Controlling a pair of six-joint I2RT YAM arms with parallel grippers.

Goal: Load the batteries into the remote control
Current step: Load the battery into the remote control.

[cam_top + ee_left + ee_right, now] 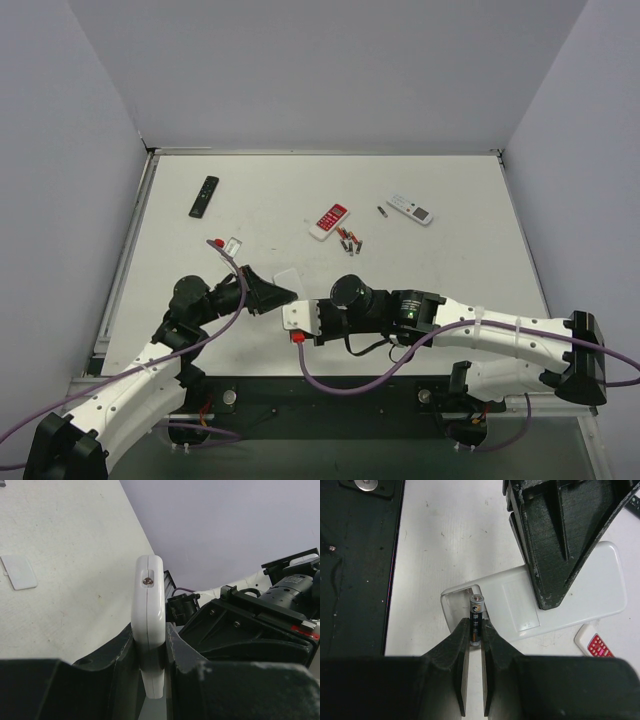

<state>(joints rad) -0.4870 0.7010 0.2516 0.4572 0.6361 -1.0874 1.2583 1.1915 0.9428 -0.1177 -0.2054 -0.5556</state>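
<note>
**Right gripper (pixel 476 625) pinches a battery (pixel 477 607) at the open end of the remote control (pixel 580 587)**

Right wrist view: two matte black fingers (pixel 455 650), scuffed pale along their edges, are closed on the slim cylinder. The battery is dark with a copper-orange band, and its silver cap points toward the camera. The capped tip lies over the recessed bay at one end of the remote control; whether it touches the plastic cannot be told. The remote control is smooth white plastic with rounded corners, plain back facing up, the bay uncovered. A black wedge-shaped left gripper (pixel 547 597), speckled with wear, comes in from the top and is clamped across the remote control near its middle. Just past the remote control's lower edge shows a corner of a red-and-white remote (pixel 592 645). It lies on the white, lightly marked table (pixel 445 530).

Left wrist view: the remote control is seen edge-on, a thin white slab with a seam down the middle and a small round reddish lens. The left gripper's dark fingers press on both flat faces. A small flat white cover (pixel 19 572) with rounded corners lies apart on the table.

Top view: both grippers meet near the front edge of the table, with the remote control between them. Farther back, loose batteries (pixel 348 240) cluster beside the red-and-white remote. Another white remote (pixel 410 208) lies to the right and a slim black remote (pixel 204 196) to the left.
</note>
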